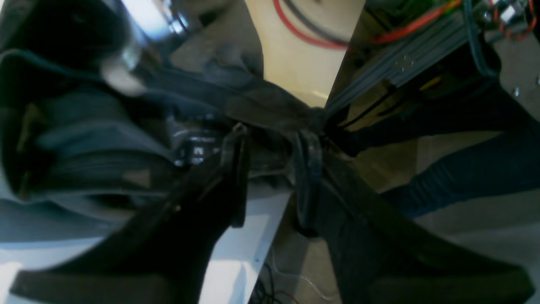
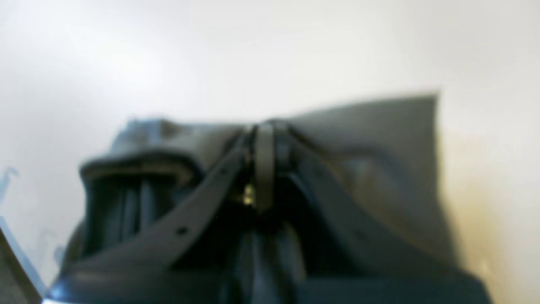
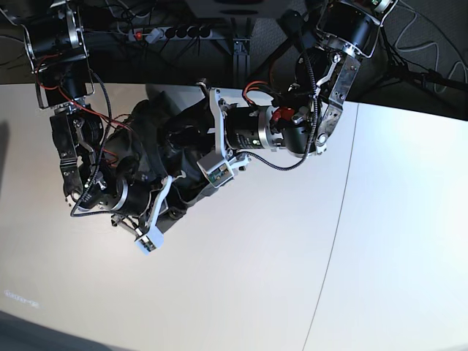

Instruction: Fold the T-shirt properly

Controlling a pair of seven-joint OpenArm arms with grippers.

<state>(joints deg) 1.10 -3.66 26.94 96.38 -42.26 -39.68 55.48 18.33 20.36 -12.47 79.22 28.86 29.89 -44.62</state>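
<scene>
The dark olive-grey T-shirt [image 3: 151, 121] hangs bunched in a lump between my two arms, above the back left of the table. My left gripper [image 3: 184, 142] reaches into the lump from the right. In the left wrist view it [image 1: 272, 133] is part open around a band of the T-shirt [image 1: 261, 105], with folds and a small label to the left. My right gripper [image 3: 175, 191] grips the lump from below left. In the blurred right wrist view it [image 2: 268, 126] is shut on the T-shirt [image 2: 379, 139], which spreads to both sides. Most of the shirt's shape is hidden.
The pale table [image 3: 241, 285] has a seam [image 3: 342, 197] running front to back on the right. Cables and a power strip [image 3: 172, 32] hang behind it. The left wrist view shows the table edge [image 1: 253, 236], floor, and a leg in blue jeans [image 1: 464, 169].
</scene>
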